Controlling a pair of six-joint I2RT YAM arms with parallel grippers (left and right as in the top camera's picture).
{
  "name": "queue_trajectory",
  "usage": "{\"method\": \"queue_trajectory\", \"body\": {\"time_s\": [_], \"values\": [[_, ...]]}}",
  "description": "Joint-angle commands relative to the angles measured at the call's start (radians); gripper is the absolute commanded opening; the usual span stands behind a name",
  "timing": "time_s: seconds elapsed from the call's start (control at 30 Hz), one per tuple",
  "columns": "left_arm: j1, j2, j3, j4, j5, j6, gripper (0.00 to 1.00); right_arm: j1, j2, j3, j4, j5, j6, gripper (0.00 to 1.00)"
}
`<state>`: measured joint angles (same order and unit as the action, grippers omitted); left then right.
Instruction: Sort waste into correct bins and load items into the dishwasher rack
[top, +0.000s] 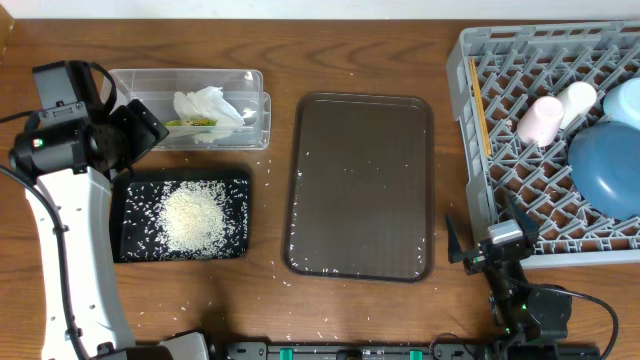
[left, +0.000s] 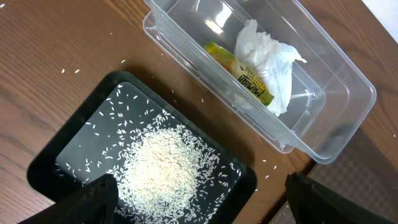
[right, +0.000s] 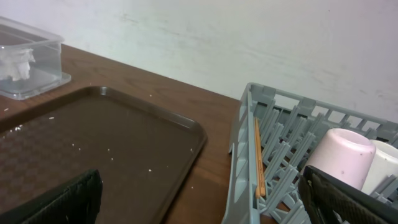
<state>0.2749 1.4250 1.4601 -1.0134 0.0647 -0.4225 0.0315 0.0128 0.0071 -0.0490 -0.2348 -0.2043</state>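
The clear tub (top: 252, 84) holds crumpled tissue (top: 208, 105) and a yellow-green wrapper (top: 190, 124). The black tray (top: 130, 250) carries a heap of rice (top: 192, 215). In the grey rack (top: 470, 100) lie a pink cup (top: 540, 118), a white cup (top: 577, 100), a dark-blue dish (top: 605, 165), a light-blue bowl (top: 625, 100) and chopsticks (top: 481, 115) along the left wall. My left gripper (top: 140, 135) hangs open over the black tray's far left corner, with nothing between its fingers. My right gripper (top: 483, 222) stands open and empty at the rack's front left corner.
A large brown serving tray (top: 362, 185) lies in the middle, with stray rice grains on it. More grains are scattered on the wooden table around both trays. The rack's wall (right: 239, 143) rises just right of the brown tray (right: 93, 143).
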Motion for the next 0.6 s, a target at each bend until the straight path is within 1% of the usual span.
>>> {"method": "queue_trajectory", "body": {"time_s": [0.0, 0.13, 0.2, 0.37, 0.47, 0.57], "values": [[0.003, -0.003, 0.012, -0.002, -0.005, -0.009, 0.89, -0.009, -0.007, -0.001, -0.007, 0.010, -0.014, 0.99], [0.003, -0.002, 0.012, -0.033, -0.008, 0.005, 0.89, -0.009, -0.007, -0.001, -0.007, 0.010, -0.014, 0.99], [0.000, 0.010, 0.008, -0.054, 0.020, 0.005, 0.89, -0.009, -0.007, -0.001, -0.007, 0.010, -0.014, 0.99], [-0.038, 0.011, -0.083, -0.050, 0.029, 0.010, 0.89, -0.009, -0.007, -0.001, -0.007, 0.010, -0.014, 0.99], [-0.063, 0.000, -0.173, 0.006, 0.029, 0.038, 0.89, -0.009, -0.007, -0.001, -0.007, 0.010, -0.014, 0.99], [-0.088, -0.034, -0.298, 0.110, 0.030, 0.100, 0.89, -0.009, -0.007, -0.001, -0.007, 0.010, -0.014, 0.99]]}}
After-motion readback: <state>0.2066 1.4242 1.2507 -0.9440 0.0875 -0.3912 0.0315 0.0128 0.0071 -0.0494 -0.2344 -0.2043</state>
